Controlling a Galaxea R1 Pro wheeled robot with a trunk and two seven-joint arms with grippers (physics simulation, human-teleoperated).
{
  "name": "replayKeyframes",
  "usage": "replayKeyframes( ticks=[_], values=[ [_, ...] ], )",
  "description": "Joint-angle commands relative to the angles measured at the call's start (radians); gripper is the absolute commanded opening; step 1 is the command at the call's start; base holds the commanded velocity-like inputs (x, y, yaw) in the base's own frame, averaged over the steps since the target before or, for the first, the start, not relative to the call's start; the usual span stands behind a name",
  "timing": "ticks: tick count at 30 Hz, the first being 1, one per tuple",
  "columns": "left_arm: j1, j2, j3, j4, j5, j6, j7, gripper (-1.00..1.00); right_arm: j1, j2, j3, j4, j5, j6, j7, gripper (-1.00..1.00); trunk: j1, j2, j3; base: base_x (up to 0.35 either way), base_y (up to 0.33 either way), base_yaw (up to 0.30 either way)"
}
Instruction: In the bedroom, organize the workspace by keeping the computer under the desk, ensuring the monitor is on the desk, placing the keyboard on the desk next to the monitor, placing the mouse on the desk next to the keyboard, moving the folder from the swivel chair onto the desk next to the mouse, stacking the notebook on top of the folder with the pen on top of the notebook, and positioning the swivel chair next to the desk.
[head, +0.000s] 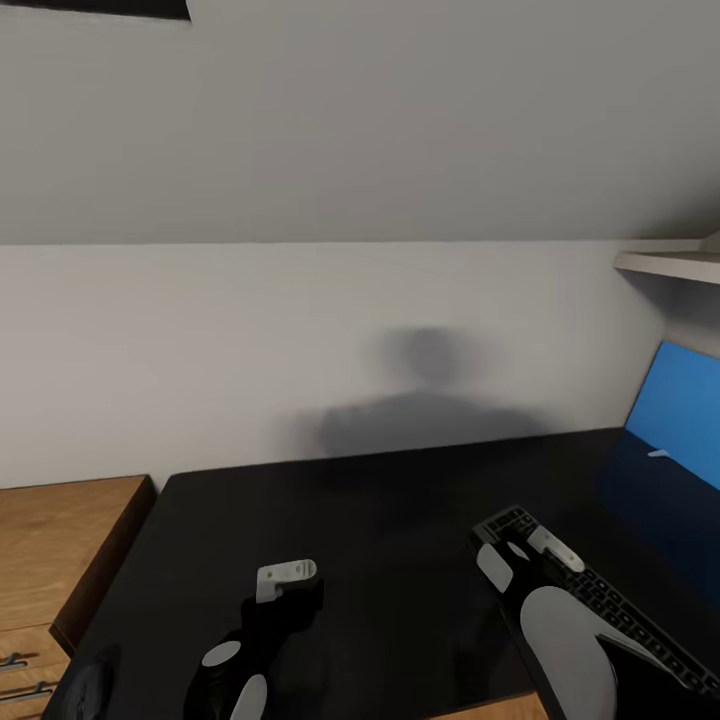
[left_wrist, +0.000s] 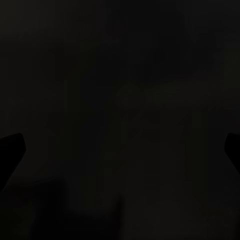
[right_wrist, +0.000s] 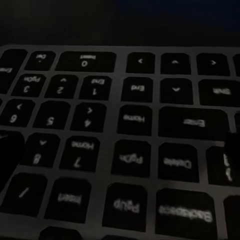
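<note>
Right end effector (head: 520, 545) over keyboard (head: 620, 610) end, opening unclear; left end effector (head: 287, 578) over bare desk, opening unclear.

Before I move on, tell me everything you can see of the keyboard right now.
The keyboard is slim, with a grey frame and rows of dark keys with pale legends. It lies flat on the black desk at its right side, running diagonally toward the near edge. The right gripper sits over its far end, above the numpad keys; whether it is gripping is unclear.
</note>
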Motion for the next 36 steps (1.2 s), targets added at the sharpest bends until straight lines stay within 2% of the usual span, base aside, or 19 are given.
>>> replayKeyframes(
  ticks=[1,3,20,36],
  values=[
    [-0.001,0.000,-0.001,-0.001,0.010,0.003,0.010,1.00,0.000,0.000,0.004,-0.001,-0.011,-0.005,-0.001,1.00,0.004,-0.008,-0.004,0.000,0.000,0.000],
    [-0.001,0.000,-0.001,-0.001,0.010,0.003,0.010,1.00,0.000,0.000,0.004,-0.001,-0.010,-0.005,0.001,1.00,0.012,-0.022,-0.011,0.000,0.000,0.000],
    [-0.001,0.000,-0.001,-0.001,0.010,0.003,0.010,1.00,0.000,0.001,0.003,0.001,-0.012,-0.005,0.002,1.00,0.012,-0.022,-0.011,0.000,0.000,0.014],
    [0.000,0.000,0.000,-0.001,0.010,0.003,0.010,1.00,0.000,0.001,0.003,0.001,-0.012,-0.004,0.005,1.00,0.012,-0.022,-0.011,0.000,0.000,0.259]
  ],
)
